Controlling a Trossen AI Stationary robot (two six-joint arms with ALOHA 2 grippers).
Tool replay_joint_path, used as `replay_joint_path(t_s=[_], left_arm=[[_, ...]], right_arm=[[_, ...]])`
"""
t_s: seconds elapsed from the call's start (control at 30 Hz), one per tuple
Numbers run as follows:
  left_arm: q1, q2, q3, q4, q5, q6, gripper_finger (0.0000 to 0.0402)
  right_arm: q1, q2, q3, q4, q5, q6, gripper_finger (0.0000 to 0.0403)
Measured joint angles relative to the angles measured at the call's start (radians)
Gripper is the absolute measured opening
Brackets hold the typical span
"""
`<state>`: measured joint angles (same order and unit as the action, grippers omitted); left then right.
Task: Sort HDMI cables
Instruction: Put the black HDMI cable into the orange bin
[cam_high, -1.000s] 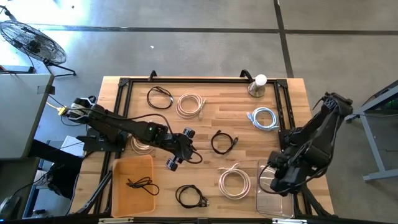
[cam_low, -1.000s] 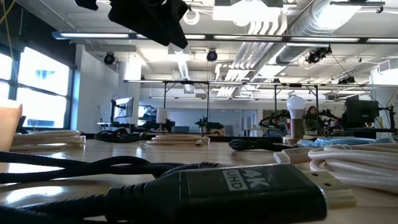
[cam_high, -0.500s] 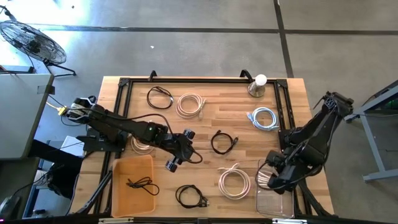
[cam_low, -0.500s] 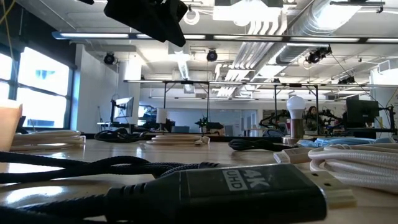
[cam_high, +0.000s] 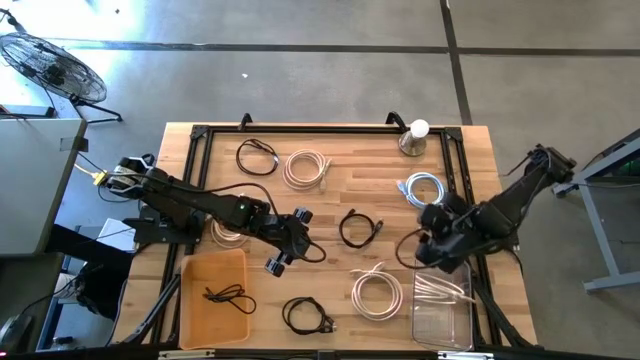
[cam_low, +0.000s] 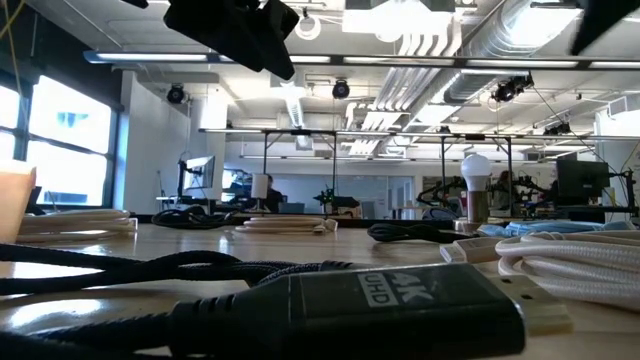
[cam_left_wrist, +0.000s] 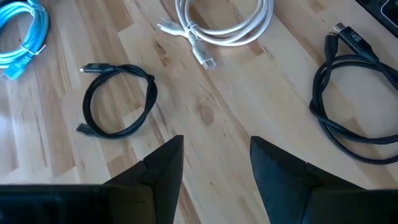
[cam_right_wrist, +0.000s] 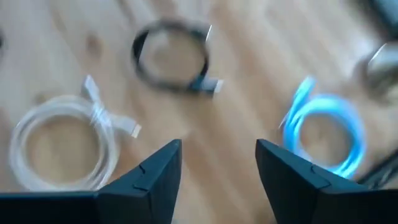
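Note:
Coiled HDMI cables lie flat on the wooden table (cam_high: 330, 200): black ones (cam_high: 257, 157) (cam_high: 358, 228) (cam_high: 307, 316), white ones (cam_high: 305, 168) (cam_high: 376, 292) and a pale blue one (cam_high: 423, 190). One black coil (cam_high: 228, 296) lies in the orange bin (cam_high: 190, 310). A white coil (cam_high: 440, 290) lies in the clear bin (cam_high: 455, 325). My left gripper (cam_high: 289, 241) (cam_left_wrist: 214, 140) hangs open above bare wood mid-table, left of a black coil (cam_left_wrist: 118, 106). My right gripper (cam_high: 430, 235) (cam_right_wrist: 217, 146) is open above the table, between the blue coil (cam_right_wrist: 326, 130) and the clear bin.
A black metal frame (cam_high: 300, 130) runs round the table's edges. A light bulb on a stand (cam_high: 413, 138) is at the far right. Another white coil (cam_high: 228, 232) lies partly under my left arm. A black plug (cam_low: 400, 300) fills the low view's foreground.
My right gripper has left the clear bin, gone toward the table's far edge and inward, and turned. A white coil it carried over the bin now lies inside it, apart from the fingers. My left arm has kept still.

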<state>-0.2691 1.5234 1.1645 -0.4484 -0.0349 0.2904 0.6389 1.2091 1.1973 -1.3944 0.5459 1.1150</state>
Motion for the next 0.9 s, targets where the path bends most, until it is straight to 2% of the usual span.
replay_joint_path(t_s=[0.13, 0.23, 0.33, 0.47, 0.6, 0.77, 0.9], left_arm=[[-0.004, -0.001, 0.0, -0.017, -0.003, 0.001, 0.0179], [-0.025, -0.017, -0.002, -0.077, -0.071, 0.0, 0.0179], [-0.064, -0.047, -0.002, -0.158, -0.217, -0.019, 0.0179], [-0.137, -0.1, -0.002, -0.222, -0.373, -0.061, 0.0179], [-0.21, -0.149, -0.002, -0.253, -0.473, -0.088, 0.0179], [-0.285, -0.169, -0.001, -0.298, -0.635, -0.115, 0.0179], [-0.315, -0.169, -0.001, -0.332, -0.675, -0.141, 0.0179]], right_arm=[[-0.074, 0.001, 0.0, 0.128, 0.11, -0.173, 0.0195], [-0.125, 0.003, 0.0, 0.278, 0.146, -0.333, 0.0195], [-0.165, 0.015, 0.0, 0.429, 0.113, -0.504, 0.0195], [-0.207, 0.069, -0.001, 0.563, -0.005, -0.656, 0.0195], [-0.236, 0.178, -0.001, 0.63, -0.074, -0.762, 0.0195], [-0.274, 0.336, -0.002, 0.701, -0.084, -0.855, 0.0194], [-0.305, 0.445, -0.002, 0.756, -0.092, -0.877, 0.0194]])
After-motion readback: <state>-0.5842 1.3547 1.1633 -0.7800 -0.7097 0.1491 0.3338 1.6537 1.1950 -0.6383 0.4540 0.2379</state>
